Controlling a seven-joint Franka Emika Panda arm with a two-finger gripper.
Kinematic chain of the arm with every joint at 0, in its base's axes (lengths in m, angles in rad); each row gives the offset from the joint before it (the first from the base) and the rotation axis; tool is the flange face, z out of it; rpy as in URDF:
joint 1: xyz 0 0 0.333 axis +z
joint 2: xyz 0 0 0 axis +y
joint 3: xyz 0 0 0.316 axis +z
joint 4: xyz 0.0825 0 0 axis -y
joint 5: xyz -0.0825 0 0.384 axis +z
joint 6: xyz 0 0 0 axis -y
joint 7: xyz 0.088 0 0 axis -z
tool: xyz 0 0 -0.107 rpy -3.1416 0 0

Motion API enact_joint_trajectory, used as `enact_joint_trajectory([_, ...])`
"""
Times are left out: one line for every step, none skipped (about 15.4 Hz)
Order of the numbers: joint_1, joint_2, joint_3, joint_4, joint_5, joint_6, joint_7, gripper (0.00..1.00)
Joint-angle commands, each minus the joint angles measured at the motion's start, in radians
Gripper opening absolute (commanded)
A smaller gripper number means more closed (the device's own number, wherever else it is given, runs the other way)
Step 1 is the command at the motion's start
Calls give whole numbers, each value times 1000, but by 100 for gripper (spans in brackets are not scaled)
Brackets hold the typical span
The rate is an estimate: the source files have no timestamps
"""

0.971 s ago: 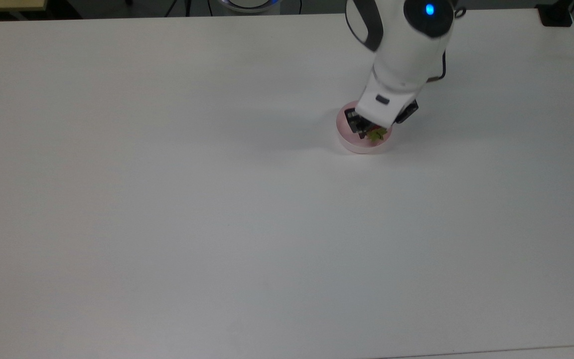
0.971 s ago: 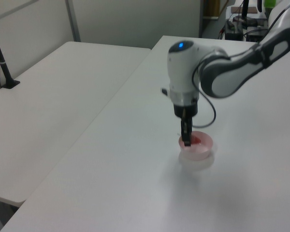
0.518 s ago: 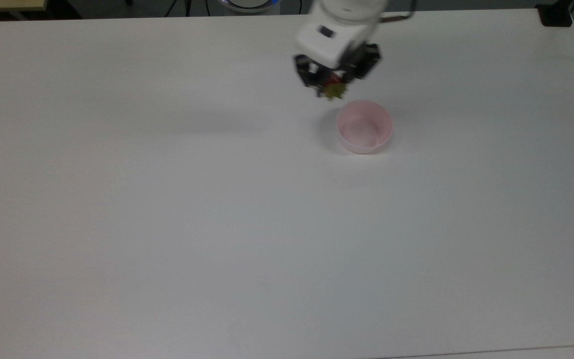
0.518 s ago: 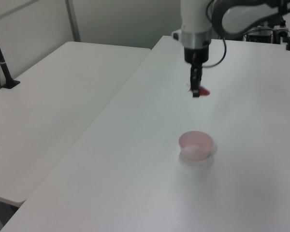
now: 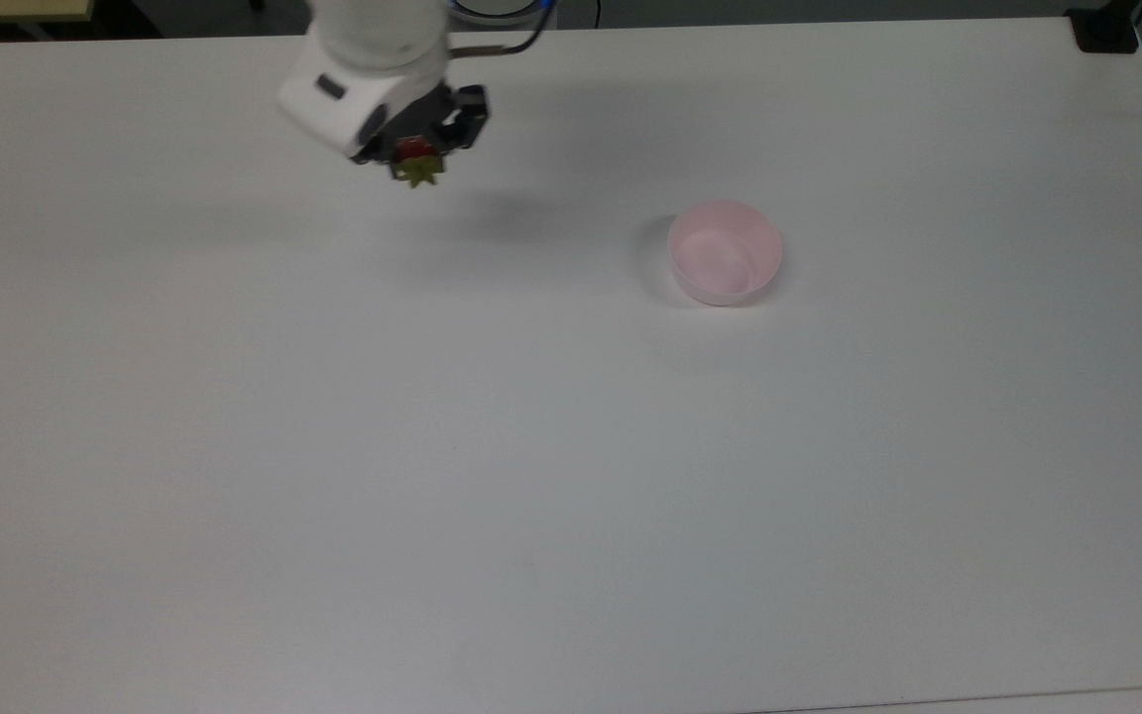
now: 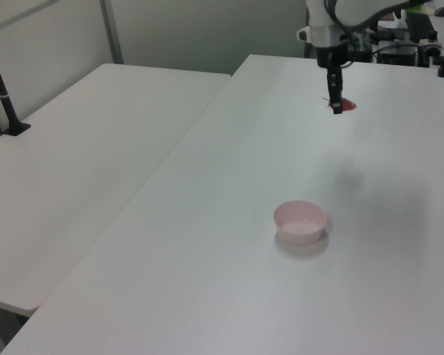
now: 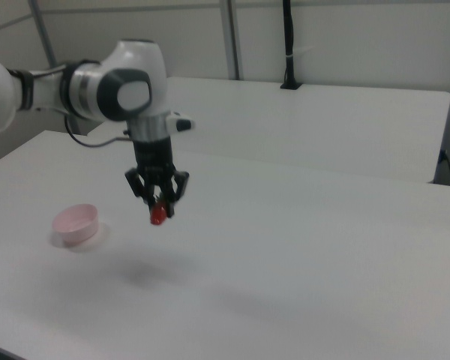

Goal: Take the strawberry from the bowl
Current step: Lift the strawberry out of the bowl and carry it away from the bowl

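Between the two black fingers of the gripper (image 5: 416, 159) sits one strawberry (image 5: 417, 164), small and glossy red, with its green leafy cap pointing down and out below the fingertips in the top view. The fingers are closed on the fruit and hold it in the air, well above the white table (image 5: 531, 476). In the right view the gripper (image 7: 160, 206) hangs straight down and the strawberry (image 7: 158, 215) shows as a red tip under it. One bowl (image 5: 725, 252), round, pale pink and translucent with low straight sides, stands on the table well apart from the gripper, toward the top view's right. Nothing lies inside it. In the left view the bowl (image 6: 300, 221) is nearer to the camera than the gripper (image 6: 337, 103).
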Motion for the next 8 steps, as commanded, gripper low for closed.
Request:
enact_joint_trajectory([53,-122,-23,-291,-81,213,-4,11])
enact_joint_trajectory([65,-135,-21,-351,-112,259,9,11])
enact_joint_trajectory([73,-147,-17,-398,-135,303,30,11])
enact_joint_trajectory([73,-152,-17,-438,-153,342,42,11])
enact_joint_trajectory([75,-152,-17,-478,-170,379,46,11])
enact_joint_trajectory([75,-149,-17,-512,-187,415,49,11])
enact_joint_trajectory([75,-141,-17,-526,-196,440,55,12])
enact_joint_trajectory([76,-126,-17,-526,-198,446,65,12])
